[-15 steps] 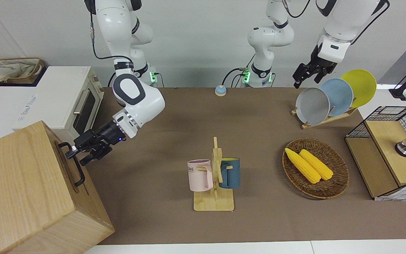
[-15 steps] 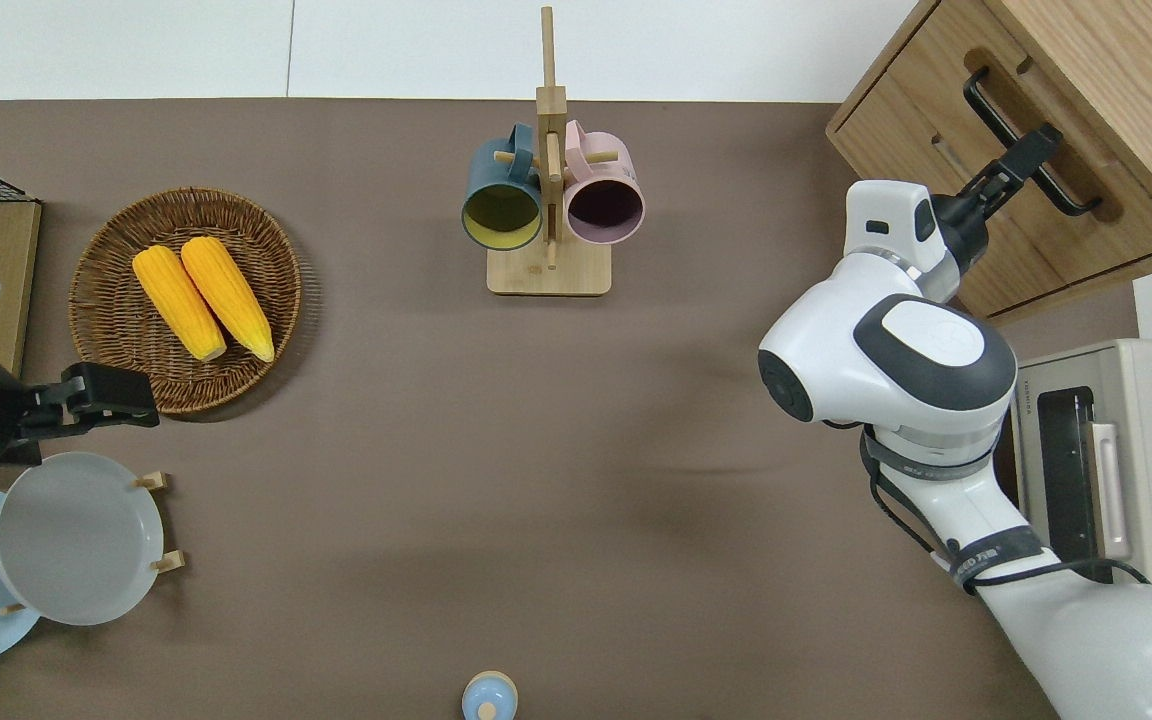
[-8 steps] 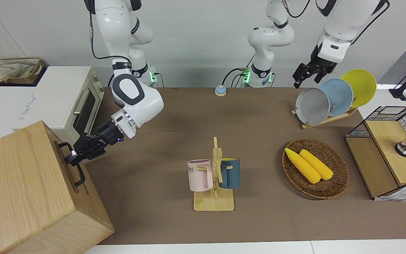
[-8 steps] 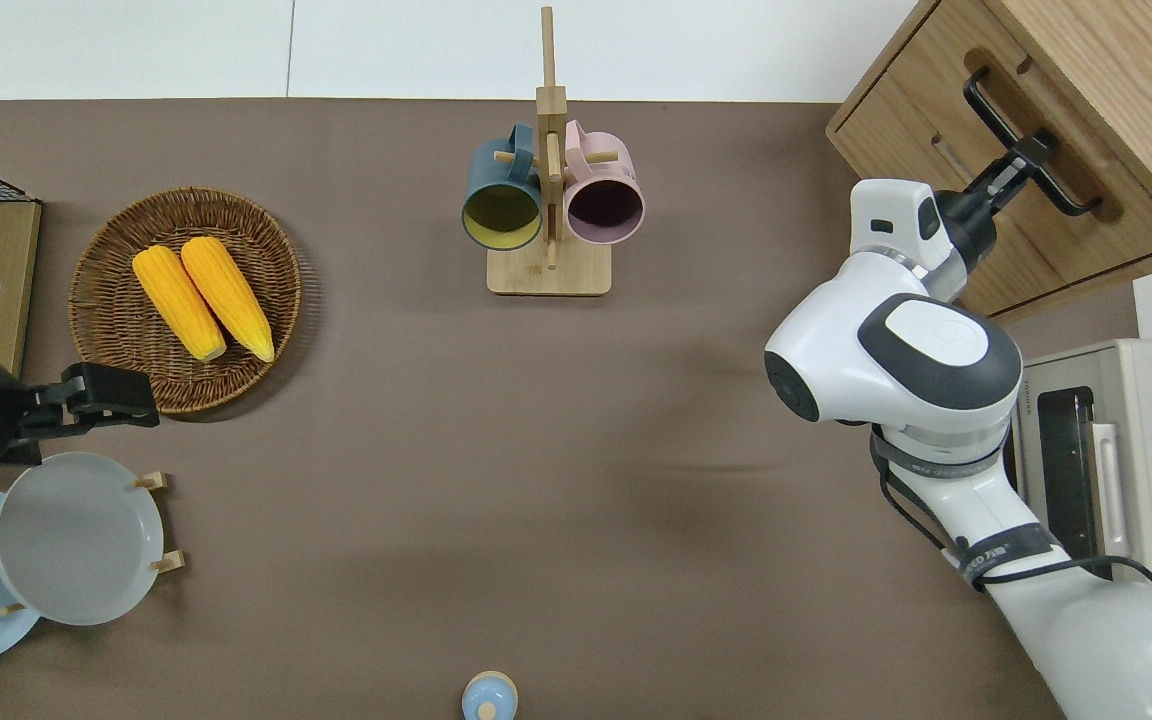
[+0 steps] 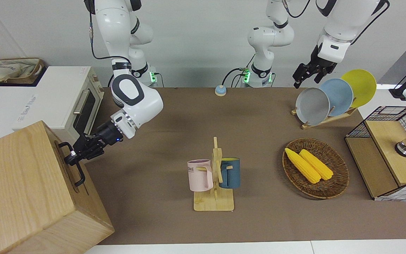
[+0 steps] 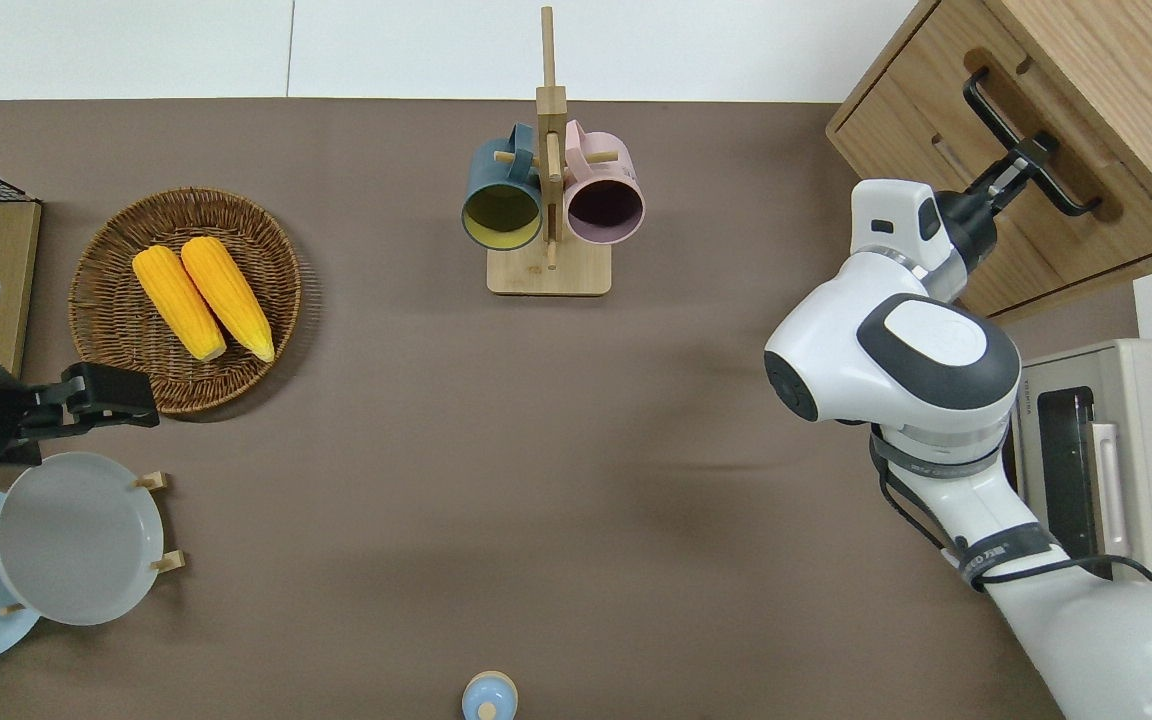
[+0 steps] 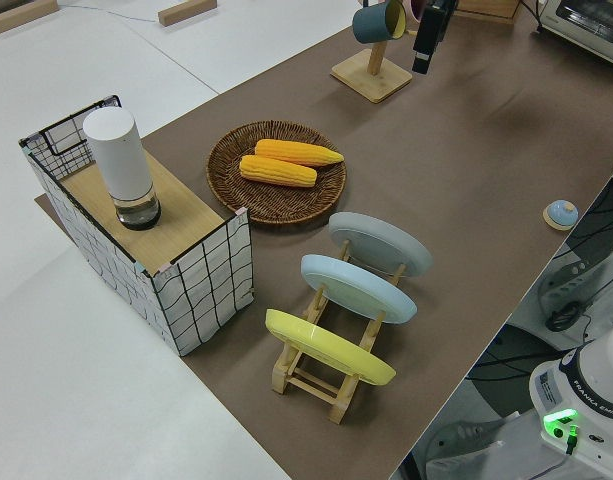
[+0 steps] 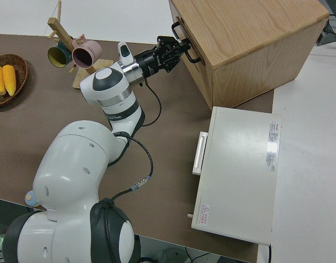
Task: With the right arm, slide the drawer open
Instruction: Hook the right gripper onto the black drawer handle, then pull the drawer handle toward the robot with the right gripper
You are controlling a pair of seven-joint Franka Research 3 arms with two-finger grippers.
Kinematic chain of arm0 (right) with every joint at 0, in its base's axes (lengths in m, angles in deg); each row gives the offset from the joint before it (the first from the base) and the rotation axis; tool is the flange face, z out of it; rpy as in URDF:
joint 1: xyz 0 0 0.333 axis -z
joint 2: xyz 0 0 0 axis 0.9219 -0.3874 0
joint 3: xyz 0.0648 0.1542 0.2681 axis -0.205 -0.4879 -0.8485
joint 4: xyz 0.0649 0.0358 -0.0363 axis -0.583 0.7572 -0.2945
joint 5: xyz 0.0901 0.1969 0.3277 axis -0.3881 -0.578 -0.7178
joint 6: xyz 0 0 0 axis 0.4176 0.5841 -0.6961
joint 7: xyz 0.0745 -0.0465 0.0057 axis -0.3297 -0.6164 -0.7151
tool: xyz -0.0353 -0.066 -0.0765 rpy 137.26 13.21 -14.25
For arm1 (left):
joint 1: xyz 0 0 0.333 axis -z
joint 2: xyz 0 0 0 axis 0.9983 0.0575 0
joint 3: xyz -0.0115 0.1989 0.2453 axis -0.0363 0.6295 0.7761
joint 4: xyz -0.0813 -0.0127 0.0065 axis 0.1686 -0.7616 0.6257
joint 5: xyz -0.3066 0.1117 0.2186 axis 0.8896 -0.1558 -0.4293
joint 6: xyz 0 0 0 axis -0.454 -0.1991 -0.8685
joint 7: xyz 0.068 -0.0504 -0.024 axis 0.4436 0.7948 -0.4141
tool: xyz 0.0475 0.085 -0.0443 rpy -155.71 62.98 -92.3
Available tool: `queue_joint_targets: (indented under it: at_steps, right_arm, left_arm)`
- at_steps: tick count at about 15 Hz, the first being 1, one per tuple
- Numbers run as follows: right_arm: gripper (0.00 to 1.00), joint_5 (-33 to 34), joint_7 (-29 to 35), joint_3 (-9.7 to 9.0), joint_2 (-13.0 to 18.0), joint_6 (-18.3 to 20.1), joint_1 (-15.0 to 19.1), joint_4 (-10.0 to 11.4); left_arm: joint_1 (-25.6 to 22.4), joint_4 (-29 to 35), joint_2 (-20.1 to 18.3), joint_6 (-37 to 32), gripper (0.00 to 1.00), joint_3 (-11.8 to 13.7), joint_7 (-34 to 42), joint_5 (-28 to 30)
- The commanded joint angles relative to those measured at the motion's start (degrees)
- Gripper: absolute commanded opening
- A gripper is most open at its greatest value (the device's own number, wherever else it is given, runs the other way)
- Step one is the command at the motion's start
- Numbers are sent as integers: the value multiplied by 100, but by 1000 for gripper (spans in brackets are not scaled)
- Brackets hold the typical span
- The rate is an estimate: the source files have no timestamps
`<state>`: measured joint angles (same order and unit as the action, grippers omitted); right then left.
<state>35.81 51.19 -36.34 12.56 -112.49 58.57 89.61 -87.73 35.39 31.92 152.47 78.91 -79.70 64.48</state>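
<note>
Brown matting covers your tabletop [image 6: 416, 480], and at its corner farthest from the robots on the right arm's end sits the cabinet [image 5: 19, 183], turned at an angle, with a toaster oven [image 5: 58, 98] just beside it nearer the robots. Your drawer [image 6: 1026, 215] is in the cabinet's front and looks fully shut, its face flush with the frame. The right gripper [image 6: 1028, 162] is at the black bar handle [image 6: 996, 105], its fingers set on either side of the bar toward the end nearer the robots; they look closed on it, which the right side view bears out. Your left gripper [image 6: 121, 392] is parked and its fingers stand wide open. I judge the grasp made and the pull not yet begun. Next you want a straight draw square to the drawer front, out toward the middle of the tabletop; because the cabinet sits askew, pull along its own slant, not along the table edge, or the drawer may bind or the cabinet drag.
</note>
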Motion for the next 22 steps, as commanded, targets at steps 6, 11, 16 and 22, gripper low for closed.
queue_joint_targets:
  at_steps: [6, 11, 16, 22]
  right_arm:
    - [125, -178, -480, -775, 85, 1197, -51, 19]
    - [125, -539, -753, -1355, 111, 1997, -112, -8]
    - [125, -856, -911, -1988, 129, 2727, -182, -43]
    - [132, -1094, -1035, -2577, 156, 3422, -288, -69]
  left_arm:
    - [7, -21, -48, -89, 993, 25, 51, 5]
    - [7, -21, -48, -89, 993, 25, 51, 5]
    - [7, -21, -48, -89, 993, 25, 51, 5]
    - [7, -21, -48, -97, 993, 25, 51, 5]
